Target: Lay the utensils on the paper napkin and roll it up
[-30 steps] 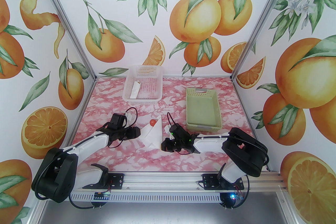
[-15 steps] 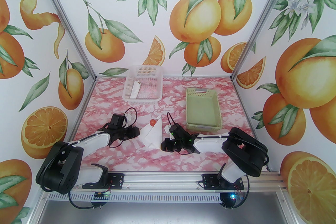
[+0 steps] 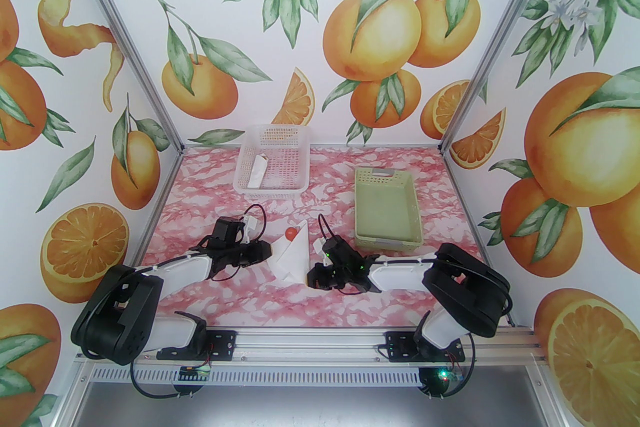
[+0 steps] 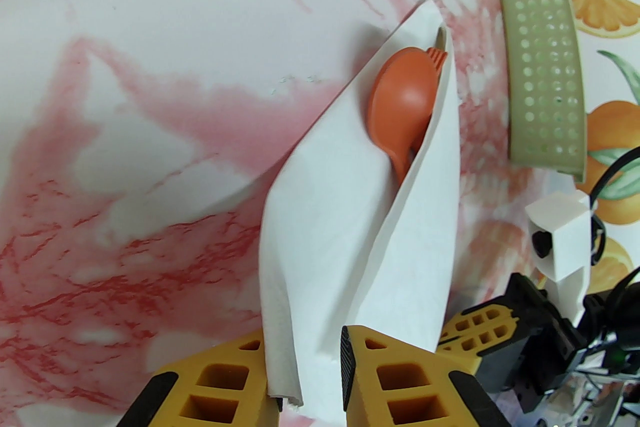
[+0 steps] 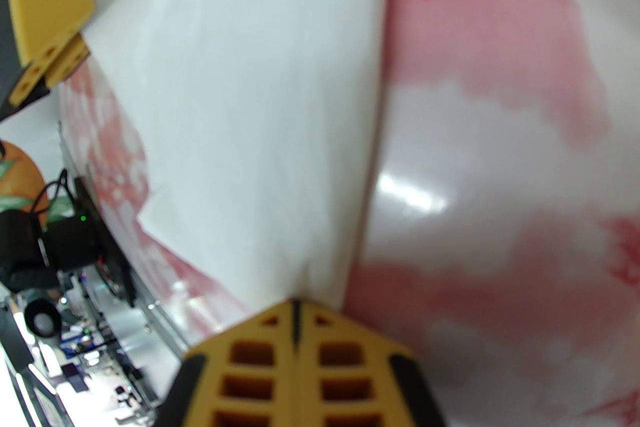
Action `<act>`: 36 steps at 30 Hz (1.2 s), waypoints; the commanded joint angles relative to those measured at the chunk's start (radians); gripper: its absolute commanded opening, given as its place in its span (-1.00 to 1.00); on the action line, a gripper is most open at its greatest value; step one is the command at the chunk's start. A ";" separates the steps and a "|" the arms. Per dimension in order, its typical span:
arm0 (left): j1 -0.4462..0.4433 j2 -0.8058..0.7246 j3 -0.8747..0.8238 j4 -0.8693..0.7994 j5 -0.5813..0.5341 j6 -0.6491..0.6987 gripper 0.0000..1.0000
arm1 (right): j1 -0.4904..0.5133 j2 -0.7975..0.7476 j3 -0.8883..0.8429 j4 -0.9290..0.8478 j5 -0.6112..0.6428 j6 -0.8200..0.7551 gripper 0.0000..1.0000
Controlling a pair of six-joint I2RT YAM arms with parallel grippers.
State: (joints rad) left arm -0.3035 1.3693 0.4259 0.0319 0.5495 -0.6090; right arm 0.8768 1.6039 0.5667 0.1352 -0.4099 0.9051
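The paper napkin (image 3: pixel 290 257) lies mid-table folded into a white cone (image 4: pixel 325 215) around the utensils. A red-orange spoon bowl (image 4: pixel 402 94) and orange fork tines (image 4: pixel 437 57) stick out of its far end; the spoon bowl (image 3: pixel 289 233) is also seen from above. My left gripper (image 3: pixel 267 255) sits at the cone's near left end, its yellow fingers (image 4: pixel 400 380) open around a fold of the napkin. My right gripper (image 3: pixel 311 279) is shut, fingertips (image 5: pixel 295 310) together and touching the napkin's (image 5: pixel 250 89) near right edge.
A white mesh basket (image 3: pixel 300 164) at the back holds a slim white paper roll (image 3: pixel 257 172). A pale green tray (image 3: pixel 385 242) stands right of centre, its perforated wall (image 4: pixel 545 64) just beyond the napkin. Marbled pink tabletop surrounds the napkin.
My left gripper's fingers are still open around the napkin's fold, and the left arm has shifted slightly right. The right arm has not moved.
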 commanded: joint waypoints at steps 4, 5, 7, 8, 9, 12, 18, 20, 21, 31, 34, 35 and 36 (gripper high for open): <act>-0.004 -0.011 0.010 -0.007 -0.013 0.009 -0.55 | 0.008 0.037 -0.034 -0.078 0.033 0.003 -1.00; -0.003 -0.017 0.008 -0.010 -0.011 0.010 -0.59 | 0.008 0.037 -0.034 -0.078 0.034 0.003 -1.00; -0.004 -0.032 0.005 -0.007 0.005 0.004 -0.65 | 0.008 0.038 -0.034 -0.078 0.035 0.003 -1.00; -0.004 -0.041 0.004 -0.004 0.023 0.002 -0.68 | 0.009 0.037 -0.034 -0.078 0.034 0.003 -1.00; -0.004 -0.047 0.006 -0.006 0.036 0.003 -0.71 | 0.008 0.039 -0.034 -0.080 0.035 0.003 -1.00; -0.007 -0.068 0.008 -0.013 0.060 -0.005 -0.77 | 0.008 0.040 -0.034 -0.084 0.039 0.003 -1.00; -0.017 -0.106 0.020 -0.032 0.101 -0.018 -0.77 | 0.008 0.048 -0.028 -0.089 0.047 0.006 -1.00; -0.024 -0.111 0.026 -0.039 0.110 -0.016 -0.77 | 0.009 0.051 -0.025 -0.092 0.046 0.005 -1.00; -0.029 -0.111 0.031 -0.043 0.114 -0.016 -0.77 | 0.008 0.053 -0.024 -0.094 0.045 0.005 -1.00; -0.080 -0.088 0.066 -0.031 0.106 -0.042 -0.75 | 0.008 0.054 -0.022 -0.098 0.047 0.003 -1.00; -0.088 -0.070 0.068 -0.002 0.091 -0.068 -0.75 | 0.009 0.055 -0.021 -0.098 0.046 0.003 -1.00; -0.091 -0.062 0.067 0.021 0.088 -0.084 -0.75 | 0.008 0.056 -0.019 -0.098 0.045 0.003 -1.00; -0.096 -0.052 0.066 0.042 0.086 -0.099 -0.75 | 0.008 0.057 -0.019 -0.100 0.045 0.002 -1.00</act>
State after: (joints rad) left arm -0.3889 1.2949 0.4656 0.0116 0.6430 -0.6670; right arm 0.8768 1.6089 0.5678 0.1368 -0.4107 0.9051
